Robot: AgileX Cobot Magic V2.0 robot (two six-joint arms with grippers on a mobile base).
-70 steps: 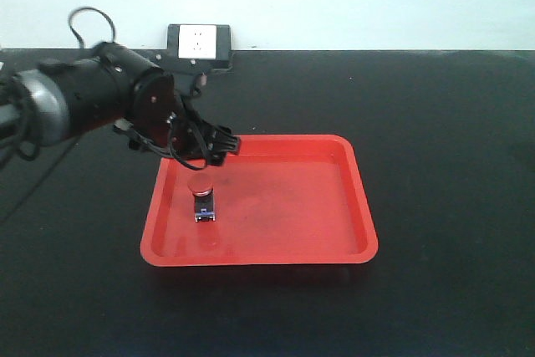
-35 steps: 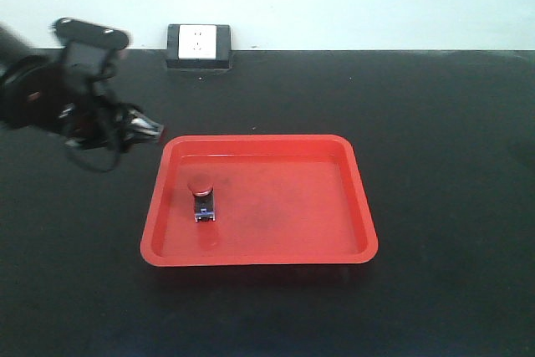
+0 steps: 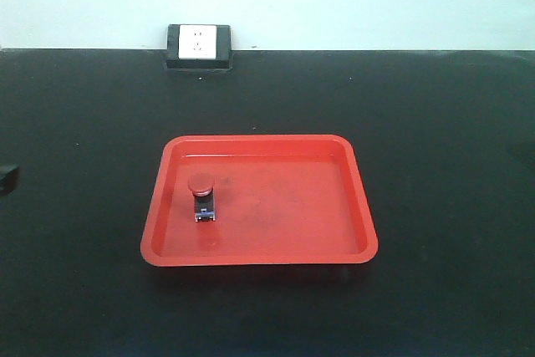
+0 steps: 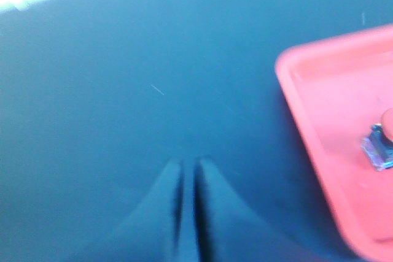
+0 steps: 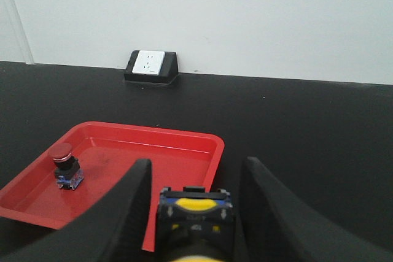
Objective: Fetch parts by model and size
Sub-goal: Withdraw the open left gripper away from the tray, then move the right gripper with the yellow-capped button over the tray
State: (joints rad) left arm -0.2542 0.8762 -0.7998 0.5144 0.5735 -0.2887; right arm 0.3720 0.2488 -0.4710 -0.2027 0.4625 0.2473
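Right wrist-mounted view: the right end effector (image 5: pixel 195 173) is clamped on one yellow mushroom-head push-button switch (image 5: pixel 195 211), off the one red plastic tray (image 5: pixel 135 154), toward its 4 o'clock. One red-capped push-button switch (image 3: pixel 201 198) stands at the tray's 9 o'clock side. The left end effector (image 4: pixel 189 169) has its fingers together and holds nothing. Risk: release short of the rim drops the yellow switch onto the black surface (image 3: pixel 435 123).

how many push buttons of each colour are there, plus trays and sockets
red push-button switch: 1
yellow push-button switch: 1
red tray: 1
socket box: 1
total: 4
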